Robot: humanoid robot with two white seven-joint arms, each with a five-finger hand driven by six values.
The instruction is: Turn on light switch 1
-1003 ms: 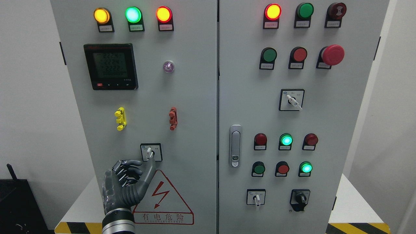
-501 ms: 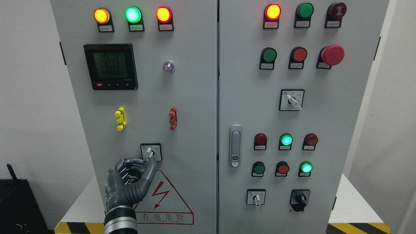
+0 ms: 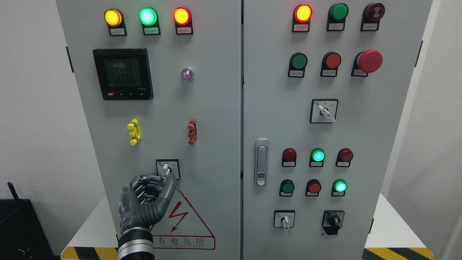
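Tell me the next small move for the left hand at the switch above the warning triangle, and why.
Probably ease the left hand up a touch so thumb and curled fingers close on the white lever of the rotary switch. The fingertips sit right at the lever's lower end, just below the knob, with no clear grip yet, and the lever points nearly straight down, so it looks unturned.

Grey two-door control cabinet [image 3: 216,108] standing on a white counter [image 3: 393,224]. Left door: three lit lamps, amber, green, red; digital meter [image 3: 123,74]; rotary switch [image 3: 167,169] above a red-edged warning triangle [image 3: 182,220]. Left hand [image 3: 146,200], dark grey, raised just below the switch, fingers curled, thumb tip at the white knob's lower end. Right door: further lamps and a red mushroom button [image 3: 369,60].
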